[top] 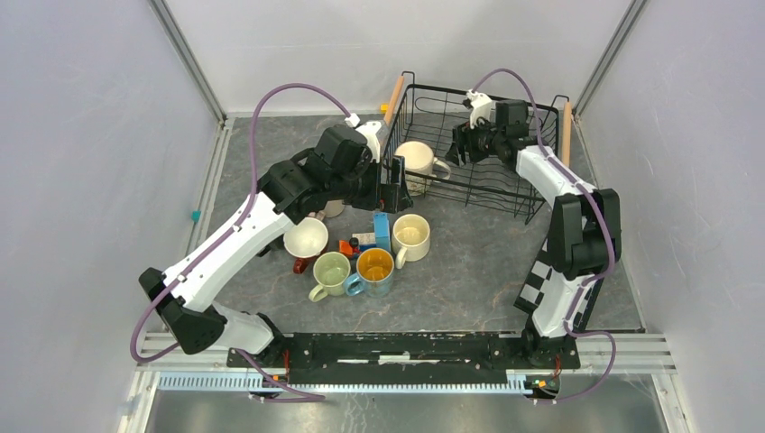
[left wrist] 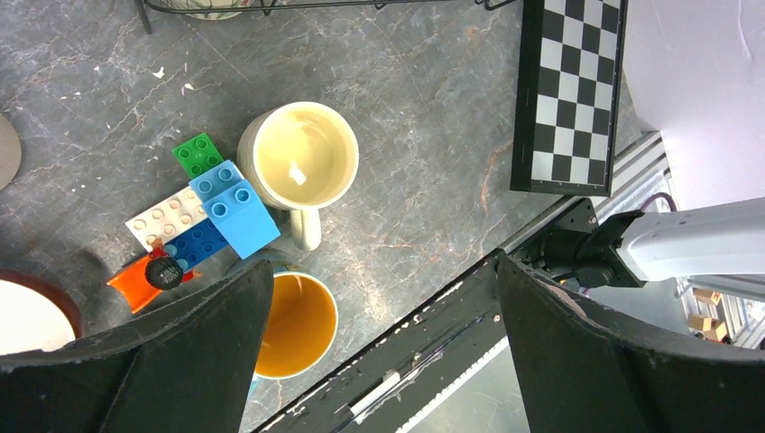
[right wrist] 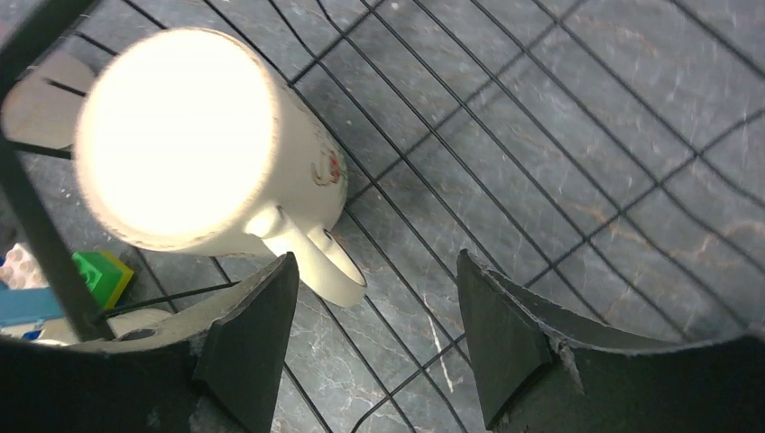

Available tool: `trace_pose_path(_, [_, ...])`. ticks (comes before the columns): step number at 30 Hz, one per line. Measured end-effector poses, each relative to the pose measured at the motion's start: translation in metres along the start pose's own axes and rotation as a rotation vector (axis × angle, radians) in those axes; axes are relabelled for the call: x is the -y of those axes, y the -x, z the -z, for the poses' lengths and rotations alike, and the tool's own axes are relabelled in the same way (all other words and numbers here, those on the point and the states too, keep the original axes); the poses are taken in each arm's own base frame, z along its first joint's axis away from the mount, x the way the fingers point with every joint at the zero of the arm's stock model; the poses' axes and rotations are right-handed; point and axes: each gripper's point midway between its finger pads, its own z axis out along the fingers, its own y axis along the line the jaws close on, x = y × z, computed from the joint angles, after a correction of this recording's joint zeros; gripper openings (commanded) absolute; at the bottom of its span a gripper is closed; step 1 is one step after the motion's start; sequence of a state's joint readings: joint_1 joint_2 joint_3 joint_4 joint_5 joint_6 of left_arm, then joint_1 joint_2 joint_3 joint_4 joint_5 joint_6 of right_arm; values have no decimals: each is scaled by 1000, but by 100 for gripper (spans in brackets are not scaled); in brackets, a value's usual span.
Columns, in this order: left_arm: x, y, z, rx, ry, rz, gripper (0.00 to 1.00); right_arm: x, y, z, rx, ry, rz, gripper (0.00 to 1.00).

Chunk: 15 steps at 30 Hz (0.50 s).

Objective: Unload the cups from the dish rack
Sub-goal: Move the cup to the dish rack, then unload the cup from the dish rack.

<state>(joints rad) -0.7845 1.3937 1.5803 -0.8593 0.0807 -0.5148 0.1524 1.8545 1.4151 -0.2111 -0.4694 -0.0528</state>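
A glossy cream cup (right wrist: 180, 135), small red motif, is sitting at the dish rack's (top: 492, 191) left end; both jaws are gaping empty. White walls (top: 379, 45) are enclosing the grey marbled tabletop (top: 469, 262).

Overhead, the left arm (top: 235, 236) hides most of one mug (top: 332, 210). A finger (left wrist: 180, 361) of the left gripper (left wrist: 383, 275) masks part of the orange-lined mug (left wrist: 298, 325), the frame edge crops a dark red mug (left wrist: 27, 316), and glare bleaches the inside of the cream mug (right wrist: 176, 135).
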Motion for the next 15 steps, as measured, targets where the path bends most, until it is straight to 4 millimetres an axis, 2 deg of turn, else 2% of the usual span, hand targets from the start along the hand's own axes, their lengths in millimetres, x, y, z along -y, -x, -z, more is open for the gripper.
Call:
trace_pose_path(5, [0, 0, 0, 0, -1, 0, 100, -11, 23, 2, 21, 80, 124, 72])
trace_pose_path(8, [0, 0, 0, 0, 0, 0, 100, -16, 29, -2, 17, 125, 170, 71])
trace_pose_path(11, [0, 0, 0, 0, 0, 0, 100, -19, 25, -10, -8, 164, 200, 69])
trace_pose_path(15, [0, 0, 0, 0, 0, 0, 100, -25, 8, -23, -62, 213, 213, 69])
